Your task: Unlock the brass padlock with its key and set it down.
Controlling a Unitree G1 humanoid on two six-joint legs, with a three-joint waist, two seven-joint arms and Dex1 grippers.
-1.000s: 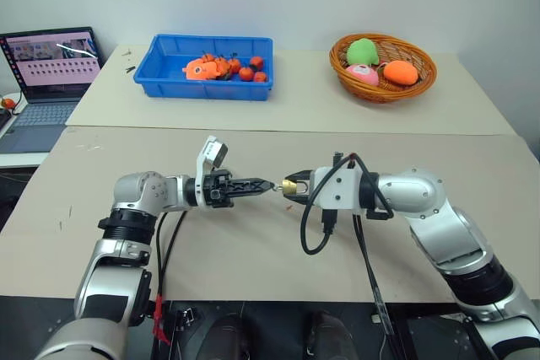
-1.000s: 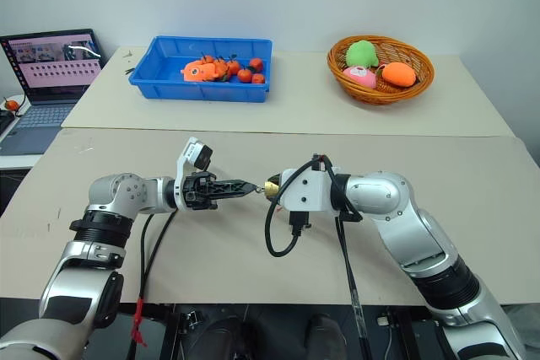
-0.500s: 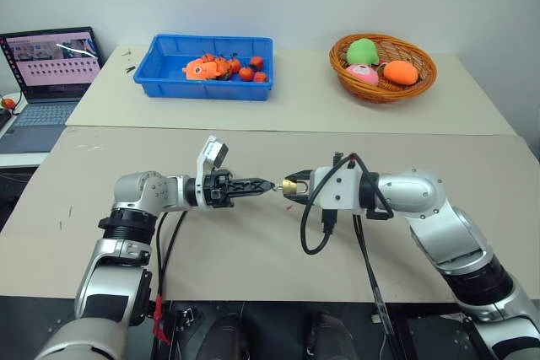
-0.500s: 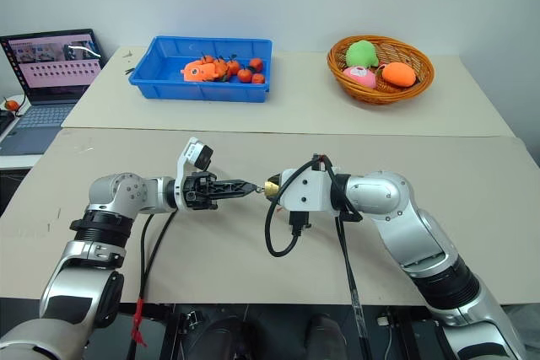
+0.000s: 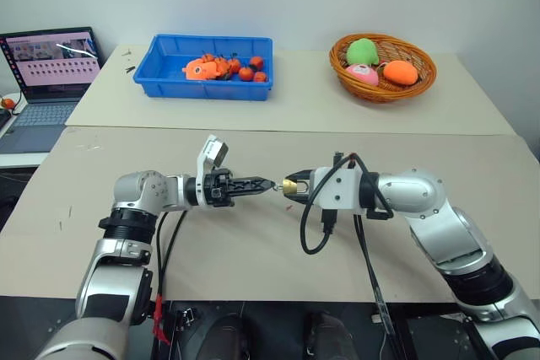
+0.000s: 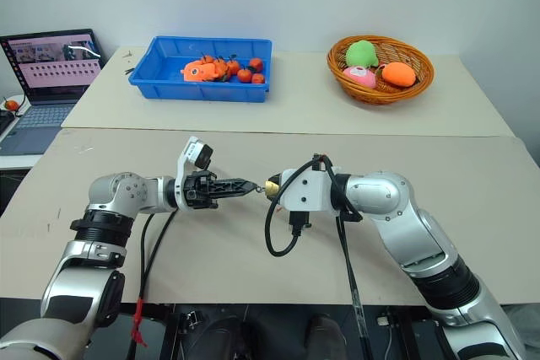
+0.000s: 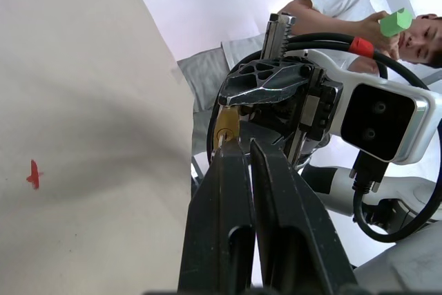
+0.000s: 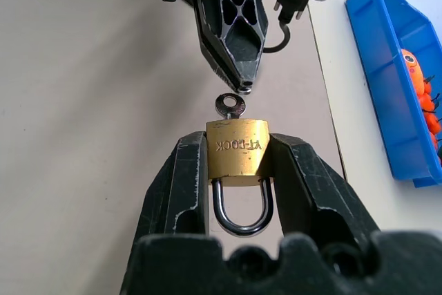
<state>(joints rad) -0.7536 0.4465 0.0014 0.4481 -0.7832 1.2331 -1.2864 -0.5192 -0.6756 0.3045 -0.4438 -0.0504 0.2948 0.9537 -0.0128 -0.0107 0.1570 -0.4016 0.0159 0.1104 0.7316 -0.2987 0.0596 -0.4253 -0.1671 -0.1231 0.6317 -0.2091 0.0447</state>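
My right gripper [image 8: 238, 144] is shut on the brass padlock [image 8: 238, 153], one finger on each side of its body. The silver shackle [image 8: 239, 211] loops back between the fingers and looks seated in the body. The key [image 8: 231, 106] sticks out of the padlock's end with its round head free. My left gripper [image 5: 268, 184] is shut, and its tips [image 8: 244, 82] hover right at the key's head without holding it. Both hands meet above the middle of the near table [image 5: 253, 250], with the padlock [image 5: 289, 185] between them.
A blue bin [image 5: 169, 82] of orange toys and a wicker basket [image 5: 419, 82] of soft toys stand on the far table. A laptop [image 5: 46, 61] sits at the far left. A black cable [image 5: 314, 238] hangs under my right wrist. A person [image 7: 331, 12] sits behind me.
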